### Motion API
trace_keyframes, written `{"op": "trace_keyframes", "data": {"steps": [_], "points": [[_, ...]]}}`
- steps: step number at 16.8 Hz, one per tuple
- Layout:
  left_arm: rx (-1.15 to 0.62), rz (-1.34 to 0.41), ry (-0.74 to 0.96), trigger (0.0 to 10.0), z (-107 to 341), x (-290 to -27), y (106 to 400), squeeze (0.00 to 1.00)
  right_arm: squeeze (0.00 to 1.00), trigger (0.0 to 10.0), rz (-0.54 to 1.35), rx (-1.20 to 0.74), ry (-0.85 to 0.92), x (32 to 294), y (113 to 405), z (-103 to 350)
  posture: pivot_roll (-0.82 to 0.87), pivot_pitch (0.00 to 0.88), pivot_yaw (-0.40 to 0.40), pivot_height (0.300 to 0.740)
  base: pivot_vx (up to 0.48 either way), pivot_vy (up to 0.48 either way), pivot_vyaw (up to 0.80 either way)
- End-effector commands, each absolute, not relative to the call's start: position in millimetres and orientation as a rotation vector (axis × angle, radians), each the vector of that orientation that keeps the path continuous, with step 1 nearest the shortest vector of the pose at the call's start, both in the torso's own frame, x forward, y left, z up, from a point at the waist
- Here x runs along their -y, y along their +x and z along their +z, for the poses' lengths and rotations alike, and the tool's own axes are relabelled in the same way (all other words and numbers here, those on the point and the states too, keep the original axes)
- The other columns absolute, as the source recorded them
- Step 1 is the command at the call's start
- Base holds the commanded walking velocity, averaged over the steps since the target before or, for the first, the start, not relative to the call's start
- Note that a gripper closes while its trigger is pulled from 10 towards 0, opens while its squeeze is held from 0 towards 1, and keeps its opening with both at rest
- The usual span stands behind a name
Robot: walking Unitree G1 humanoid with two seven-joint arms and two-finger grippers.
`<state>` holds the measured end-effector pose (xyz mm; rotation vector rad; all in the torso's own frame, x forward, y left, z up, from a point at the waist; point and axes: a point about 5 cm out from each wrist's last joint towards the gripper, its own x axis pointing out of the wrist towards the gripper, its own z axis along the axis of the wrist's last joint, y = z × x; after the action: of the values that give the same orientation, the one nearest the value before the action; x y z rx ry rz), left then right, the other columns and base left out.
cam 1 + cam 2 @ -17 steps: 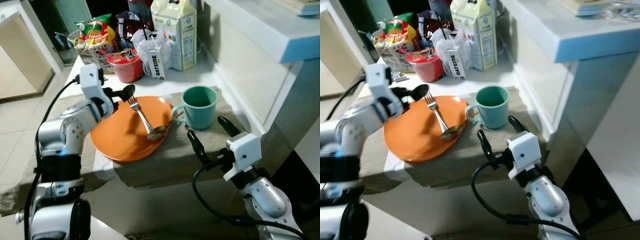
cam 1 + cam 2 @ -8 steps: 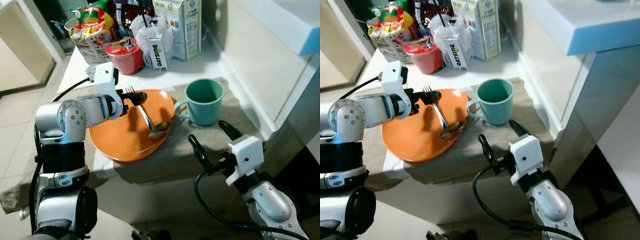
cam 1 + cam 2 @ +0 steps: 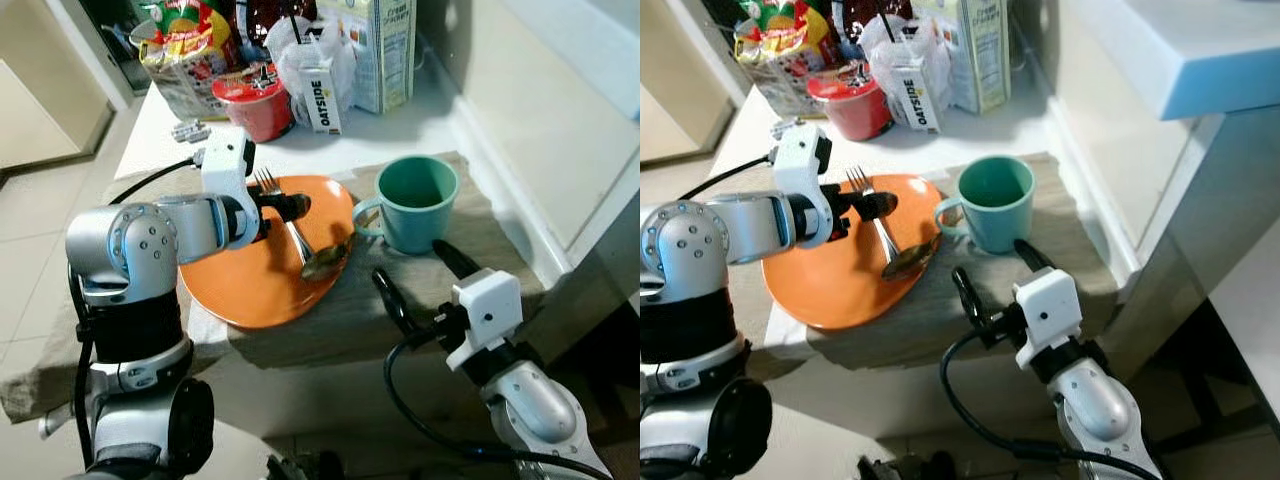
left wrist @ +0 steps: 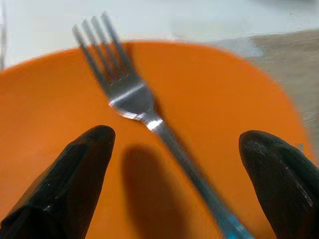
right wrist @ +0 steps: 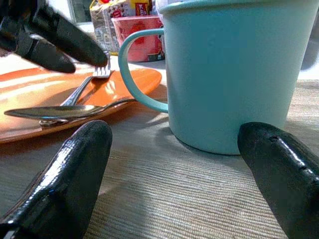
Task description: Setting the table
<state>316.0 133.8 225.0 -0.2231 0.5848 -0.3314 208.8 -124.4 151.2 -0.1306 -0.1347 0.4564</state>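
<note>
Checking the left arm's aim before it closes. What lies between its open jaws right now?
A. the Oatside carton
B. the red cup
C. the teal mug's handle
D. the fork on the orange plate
D: in the left wrist view the fork lies on the orange plate between the open jaws of the left gripper.

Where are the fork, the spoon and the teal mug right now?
fork (image 4: 127, 94), left wrist view, on the base of its tines.
spoon (image 3: 322, 264), left eye view, on its bowl at the plate's edge.
teal mug (image 3: 1000, 213), right eye view, on its outer wall.
</note>
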Motion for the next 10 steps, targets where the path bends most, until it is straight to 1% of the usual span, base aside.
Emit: {"op": "trace_keyframes", "data": {"steps": [1,6,10], "points": [[-0.613,-0.28,-0.201,10.0,216,-144,316,0.0,0.0,10.0,0.474,0.138,-0.115,118,208,153,-0.16,0.117,0.214,0.74,0.0,0.0,0.0],[-0.68,-0.199,-0.152,10.0,194,-159,323,0.0,0.0,10.0,0.469,0.147,-0.112,115,209,154,-0.17,0.116,0.228,0.74,0.0,0.0,0.0],[-0.674,-0.206,-0.107,10.0,188,-162,329,0.0,0.0,10.0,0.46,0.147,-0.114,115,208,153,-0.18,0.113,0.233,0.74,0.0,0.0,0.0]]}}
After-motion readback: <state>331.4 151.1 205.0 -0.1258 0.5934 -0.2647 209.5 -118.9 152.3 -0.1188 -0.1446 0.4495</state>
